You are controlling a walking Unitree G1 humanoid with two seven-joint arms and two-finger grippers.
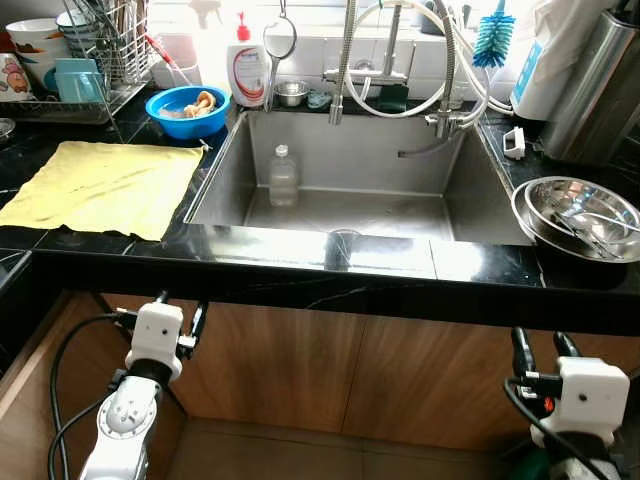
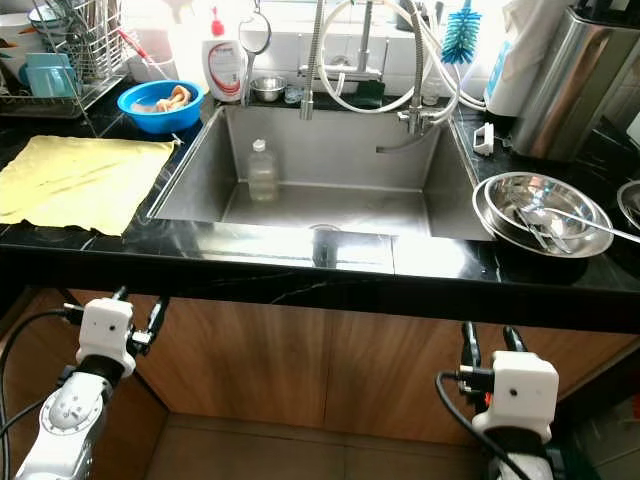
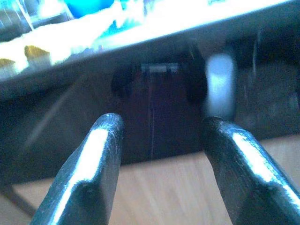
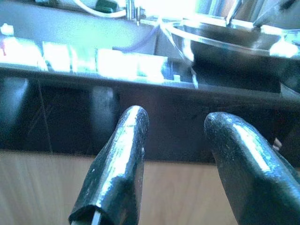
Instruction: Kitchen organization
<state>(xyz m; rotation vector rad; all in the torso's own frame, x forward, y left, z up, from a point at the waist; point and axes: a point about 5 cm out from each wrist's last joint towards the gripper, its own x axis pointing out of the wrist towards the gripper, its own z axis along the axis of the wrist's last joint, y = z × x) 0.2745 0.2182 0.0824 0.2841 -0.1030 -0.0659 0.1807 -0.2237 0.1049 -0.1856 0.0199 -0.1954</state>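
Left gripper (image 1: 178, 312): in front of the counter's front edge near its left end, fingers spread, holding nothing, in front of the wooden cabinet (image 1: 300, 370).
Right gripper (image 1: 540, 350): in front of the front edge near the right end, fingers apart, holding nothing.
Counter (image 1: 300, 275): black and glossy; its front edge is ahead of both grippers.
Open room: bare strip of counter between the sink's front rim and the counter edge.
Sink (image 1: 480, 200): steel, set in the counter's middle, running to the back wall.
Bottle (image 1: 283, 177): clear, upright in the sink near its back-left corner.
Faucet (image 1: 345, 60): at the sink's back rim, hoses looped beside it.
Cloth (image 1: 100, 187): yellow, flat on the counter left of the sink, reaching almost to the front edge.
Blue bowl (image 1: 165, 105): at the sink's back-left corner, with pale items inside that I cannot identify.
Steel bowls (image 1: 570, 215): stacked at the counter's right edge, utensils lying inside.
Rack (image 1: 90, 50): back-left corner, holding cups and utensils.
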